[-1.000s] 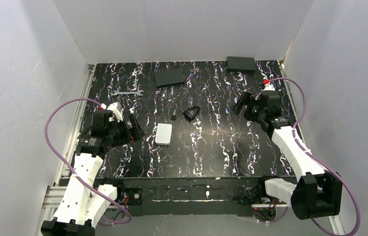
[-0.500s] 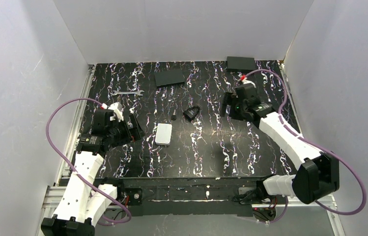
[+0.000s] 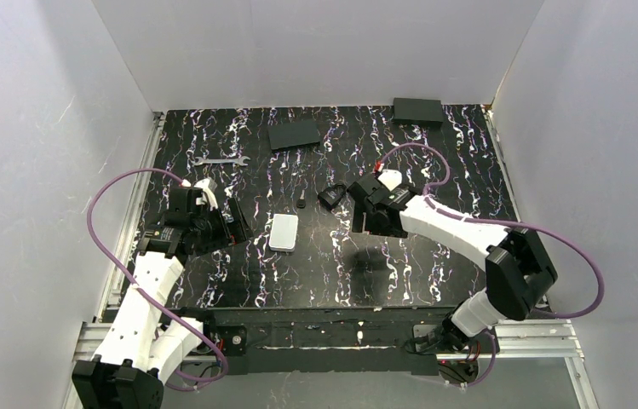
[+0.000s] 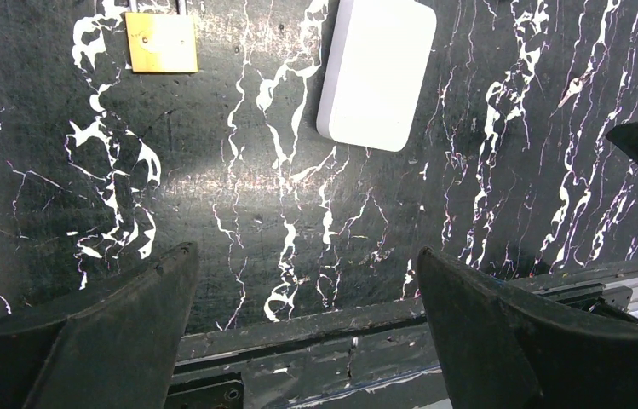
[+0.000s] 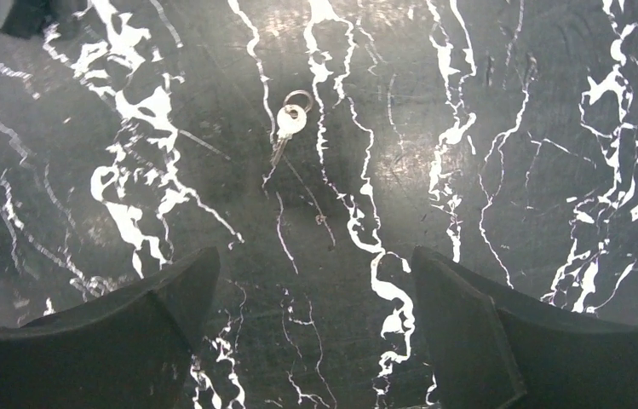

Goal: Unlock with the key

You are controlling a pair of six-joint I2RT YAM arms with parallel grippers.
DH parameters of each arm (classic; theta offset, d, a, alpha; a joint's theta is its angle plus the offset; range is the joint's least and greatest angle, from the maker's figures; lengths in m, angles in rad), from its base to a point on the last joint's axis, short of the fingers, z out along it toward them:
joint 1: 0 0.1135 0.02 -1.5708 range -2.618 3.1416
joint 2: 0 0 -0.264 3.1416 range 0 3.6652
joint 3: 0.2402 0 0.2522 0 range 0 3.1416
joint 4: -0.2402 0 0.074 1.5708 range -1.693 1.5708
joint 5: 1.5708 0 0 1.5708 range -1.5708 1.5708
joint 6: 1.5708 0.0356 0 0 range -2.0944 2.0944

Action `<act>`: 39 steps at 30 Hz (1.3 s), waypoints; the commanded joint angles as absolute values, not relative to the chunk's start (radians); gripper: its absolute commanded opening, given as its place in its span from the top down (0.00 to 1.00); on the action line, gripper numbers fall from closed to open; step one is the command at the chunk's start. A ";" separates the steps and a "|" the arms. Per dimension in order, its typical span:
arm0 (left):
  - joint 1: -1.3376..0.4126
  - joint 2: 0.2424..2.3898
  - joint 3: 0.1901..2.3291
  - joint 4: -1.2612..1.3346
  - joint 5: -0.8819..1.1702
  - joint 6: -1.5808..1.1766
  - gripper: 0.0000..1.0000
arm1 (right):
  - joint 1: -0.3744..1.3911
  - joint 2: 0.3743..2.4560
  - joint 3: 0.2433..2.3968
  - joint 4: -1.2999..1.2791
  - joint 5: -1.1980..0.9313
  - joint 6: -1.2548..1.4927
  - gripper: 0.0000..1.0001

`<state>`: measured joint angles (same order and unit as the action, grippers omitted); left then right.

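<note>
Black-marbled table (image 3: pixel 434 273), overhead: the key (image 3: pixel 301 204) lies flat at mid-frame, just left of the black padlock (image 3: pixel 330 196) and apart from it. Only its dark head reads; the blade is too small to tell.
Right gripper (image 3: pixel 363 223), overhead: just right of the padlock, carrying nothing.
Left gripper (image 3: pixel 234 226), overhead: left of the white case (image 3: pixel 284 232), well apart from the key.
Left wrist: fingers (image 4: pixel 111 332) spread wide with nothing between them; brass padlock (image 4: pixel 160 41) at upper left; key not in view.
Right wrist: fingers (image 5: pixel 485 341) spread wide and empty; a pale ringed key (image 5: pixel 288 126) at upper centre, seemingly a different key.
Handling: likely light, stiff and thin, apt to skid on the tabletop; best pinched by the head, leaving the blade free for the lock.
</note>
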<state>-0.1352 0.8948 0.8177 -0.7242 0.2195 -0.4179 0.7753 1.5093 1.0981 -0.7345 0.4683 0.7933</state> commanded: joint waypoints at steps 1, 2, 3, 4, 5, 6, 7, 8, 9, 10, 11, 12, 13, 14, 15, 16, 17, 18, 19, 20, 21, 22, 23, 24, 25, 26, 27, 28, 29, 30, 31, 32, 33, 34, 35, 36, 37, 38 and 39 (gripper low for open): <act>-0.141 0.887 0.820 -0.748 0.204 -0.419 0.01 | 0.784 1.553 1.146 -0.791 0.592 0.953 0.09; -0.141 0.887 0.820 -0.749 0.202 -0.419 0.01 | 0.783 1.568 1.152 -0.790 0.602 0.959 0.09; -0.141 0.885 0.819 -0.749 0.200 -0.419 0.01 | 0.784 1.585 1.161 -0.791 0.607 0.959 0.09; -0.142 0.884 0.821 -0.750 0.197 -0.419 0.01 | 0.783 1.603 1.174 -0.793 0.611 0.957 0.10; -0.140 0.882 0.821 -0.751 0.194 -0.419 0.01 | 0.784 1.616 1.189 -0.791 0.611 0.947 0.10; -0.141 0.881 0.822 -0.752 0.190 -0.420 0.01 | 0.784 1.627 1.200 -0.779 0.602 0.928 0.11; -0.142 0.878 0.822 -0.754 0.182 -0.421 0.01 | 0.784 1.638 1.211 -0.764 0.586 0.908 0.11; -0.141 0.877 0.821 -0.757 0.169 -0.424 0.01 | 0.785 1.648 1.220 -0.756 0.579 0.900 0.11; -0.142 0.877 0.822 -0.760 0.156 -0.426 0.01 | 0.784 1.657 1.229 -0.756 0.581 0.898 0.11; -0.143 0.880 0.824 -0.763 0.147 -0.428 0.01 | 0.785 1.666 1.236 -0.757 0.585 0.895 0.11; -0.143 0.884 0.825 -0.766 0.142 -0.429 0.01 | 0.785 1.673 1.238 -0.758 0.592 0.894 0.11; -0.143 0.889 0.826 -0.769 0.141 -0.429 0.03 | 0.785 1.680 1.238 -0.754 0.598 0.892 0.12; -0.143 0.892 0.828 -0.770 0.140 -0.430 0.04 | 0.785 1.685 1.234 -0.746 0.603 0.884 0.14; -0.143 0.893 0.829 -0.771 0.138 -0.430 0.04 | 0.785 1.691 1.232 -0.738 0.609 0.878 0.15; -0.143 0.892 0.828 -0.772 0.136 -0.430 0.04 | 0.784 1.696 1.232 -0.737 0.623 0.872 0.16; -0.143 0.891 0.828 -0.773 0.135 -0.430 0.04 | 0.782 1.700 1.235 -0.737 0.635 0.864 0.17; -0.143 0.890 0.828 -0.772 0.135 -0.431 0.04 | 0.774 1.706 1.239 -0.748 0.649 0.860 0.19; -0.143 0.889 0.828 -0.772 0.134 -0.431 0.04 | 0.766 1.710 1.240 -0.752 0.659 0.859 0.21; -0.143 0.887 0.828 -0.773 0.132 -0.432 0.04 | 0.754 1.712 1.236 -0.747 0.658 0.858 0.25; -0.144 0.888 0.828 -0.773 0.132 -0.432 0.04 | 0.740 1.713 1.230 -0.736 0.645 0.853 0.27; -0.143 0.888 0.828 -0.773 0.130 -0.433 0.04 | 0.717 1.714 1.217 -0.713 0.613 0.839 0.31; -0.144 0.888 0.828 -0.774 0.130 -0.433 0.05 | 0.706 1.715 1.208 -0.693 0.590 0.830 0.34; -0.143 0.889 0.828 -0.773 0.130 -0.433 0.04 | 0.695 1.721 1.205 -0.680 0.573 0.825 0.35; -0.143 0.889 0.829 -0.774 0.129 -0.433 0.05 | 0.689 1.728 1.206 -0.669 0.560 0.819 0.36; -0.143 0.888 0.828 -0.773 0.129 -0.433 0.05 | 0.685 1.738 1.209 -0.659 0.550 0.812 0.39; -0.143 0.888 0.828 -0.773 0.128 -0.434 0.05 | 0.682 1.749 1.216 -0.654 0.539 0.808 0.41; -0.143 0.887 0.828 -0.774 0.126 -0.434 0.05 | 0.681 1.760 1.222 -0.649 0.529 0.805 0.42; -0.143 0.888 0.829 -0.773 0.126 -0.434 0.05 | 0.679 1.774 1.230 -0.643 0.519 0.802 0.43; -0.143 0.886 0.828 -0.773 0.125 -0.434 0.05 | 0.680 1.787 1.237 -0.640 0.509 0.801 0.44; -0.143 0.886 0.828 -0.773 0.124 -0.434 0.05 | 0.679 1.799 1.242 -0.637 0.501 0.801 0.44; -0.143 0.886 0.829 -0.774 0.123 -0.434 0.05 | 0.679 1.811 1.247 -0.635 0.493 0.802 0.45; -0.143 0.885 0.828 -0.775 0.122 -0.435 0.05 | 0.679 1.821 1.250 -0.636 0.489 0.807 0.45; -0.143 0.884 0.828 -0.775 0.121 -0.434 0.05 | 0.680 1.830 1.251 -0.634 0.487 0.812 0.45; -0.143 0.883 0.828 -0.775 0.121 -0.435 0.05 | 0.680 1.839 1.250 -0.635 0.487 0.819 0.45; -0.143 0.883 0.828 -0.775 0.119 -0.436 0.05 | 0.679 1.852 1.251 -0.634 0.487 0.826 0.45; -0.143 0.883 0.828 -0.774 0.118 -0.436 0.05 | 0.678 1.860 1.251 -0.632 0.483 0.830 0.45; -0.143 0.883 0.828 -0.775 0.118 -0.436 0.05 | 0.679 1.868 1.250 -0.626 0.479 0.833 0.45; -0.143 0.882 0.829 -0.775 0.118 -0.436 0.05 | 0.679 1.877 1.251 -0.625 0.476 0.835 0.46; -0.143 0.882 0.828 -0.775 0.117 -0.436 0.05 | 0.679 1.885 1.250 -0.623 0.475 0.837 0.49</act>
<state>-0.1398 0.8936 0.8177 -0.7494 0.1368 -0.4316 0.6765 1.8488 1.2217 -0.6373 0.4870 0.8131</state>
